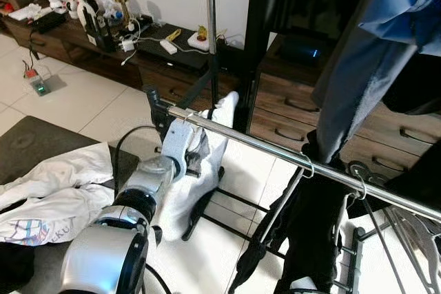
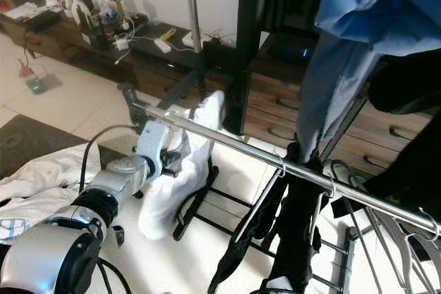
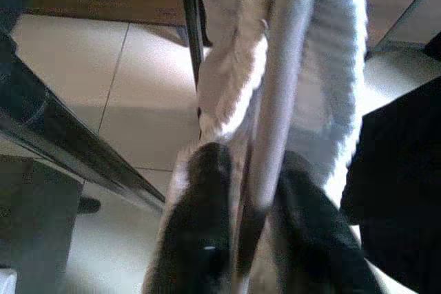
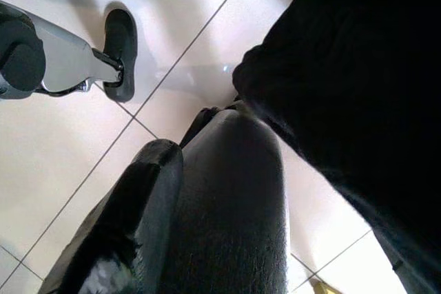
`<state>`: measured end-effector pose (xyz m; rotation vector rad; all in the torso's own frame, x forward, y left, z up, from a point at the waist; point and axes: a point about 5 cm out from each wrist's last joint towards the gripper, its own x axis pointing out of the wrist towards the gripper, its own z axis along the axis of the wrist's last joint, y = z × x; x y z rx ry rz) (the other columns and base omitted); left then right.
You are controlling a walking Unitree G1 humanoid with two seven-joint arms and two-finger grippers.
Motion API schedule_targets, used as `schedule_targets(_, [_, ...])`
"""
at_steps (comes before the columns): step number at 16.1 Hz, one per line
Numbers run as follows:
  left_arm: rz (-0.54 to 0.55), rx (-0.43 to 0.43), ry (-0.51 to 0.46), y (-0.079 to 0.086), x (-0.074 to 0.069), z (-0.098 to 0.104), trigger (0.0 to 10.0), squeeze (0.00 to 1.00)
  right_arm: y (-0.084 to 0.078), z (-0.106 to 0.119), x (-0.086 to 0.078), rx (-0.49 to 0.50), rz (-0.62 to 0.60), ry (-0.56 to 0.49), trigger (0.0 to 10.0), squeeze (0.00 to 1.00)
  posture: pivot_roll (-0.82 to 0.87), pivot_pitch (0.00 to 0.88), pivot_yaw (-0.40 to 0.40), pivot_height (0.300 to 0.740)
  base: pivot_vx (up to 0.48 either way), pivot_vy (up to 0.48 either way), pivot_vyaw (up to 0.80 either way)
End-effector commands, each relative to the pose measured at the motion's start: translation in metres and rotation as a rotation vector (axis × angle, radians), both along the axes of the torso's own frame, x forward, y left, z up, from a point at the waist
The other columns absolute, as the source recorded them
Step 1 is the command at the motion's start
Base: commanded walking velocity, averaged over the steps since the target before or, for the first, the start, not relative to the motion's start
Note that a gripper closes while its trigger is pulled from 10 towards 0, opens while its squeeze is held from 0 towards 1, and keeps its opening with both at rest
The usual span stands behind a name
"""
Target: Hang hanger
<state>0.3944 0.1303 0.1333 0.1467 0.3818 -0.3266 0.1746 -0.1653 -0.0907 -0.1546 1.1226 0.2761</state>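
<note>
You are at the hanging step: your left gripper [image 1: 195, 160] is raised to the chrome rail [image 1: 275, 151] near its free end, carrying a white garment [image 1: 200, 177] on its hanger; the hook itself is hidden behind the cloth and the gripper, so you cannot tell whether it is already over the bar.

To the left of and below the gripper lie a dark mat [image 1: 34, 146] with crumpled white clothes [image 1: 55, 194] on it; beyond the gripper, against the wall, stands a low cabinet [image 1: 138, 53] crowded with small objects and cables.

At the gripper itself, the left wrist view shows the two black fingers [image 3: 203, 232] clenched on a pale bar-like part, most likely the hanger [image 3: 275, 101], with white fabric draped on both sides; the white garment hangs straight down from the gripper toward the tiled floor.

To the right of the gripper, along the rail, dark clothes [image 1: 303, 225] hang on wire hooks, well apart from your garment; a blue shirt [image 1: 386, 25] hangs higher up.

Next you probably need to confirm the hook sits over the rail, lower slightly, then release and back away.

Your left arm reaches forward and up, forearm angled toward the rail; your right gripper [image 4: 207, 197] points at the floor beside black cloth, and you cannot tell its finger state.
</note>
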Motion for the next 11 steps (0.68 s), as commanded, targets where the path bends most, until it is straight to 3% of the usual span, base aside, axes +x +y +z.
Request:
schedule_targets(1, [0.007,-0.029,-0.007,-0.001,0.0,0.0,10.0,1.0,-0.002,-0.004,-0.01,-0.004,-0.003,0.038,10.0,0.0,-0.04,0.181,-0.046,0.74,0.0,0.0,0.0])
schedule_targets(8, [-0.024,-0.083,-0.108,-0.005,0.0,0.015,10.0,1.0,-0.002,-0.004,-0.008,-0.007,-0.003,0.035,10.0,0.0,-0.02,0.176,-0.046,0.74,0.0,0.0,0.0])
schedule_targets(11, [-0.031,-0.117,-0.171,-0.002,-0.017,0.016,10.0,1.0,-0.001,-0.003,-0.008,-0.004,-0.005,0.034,10.0,0.0,-0.02,0.171,-0.039,0.74,0.0,0.0,0.0])
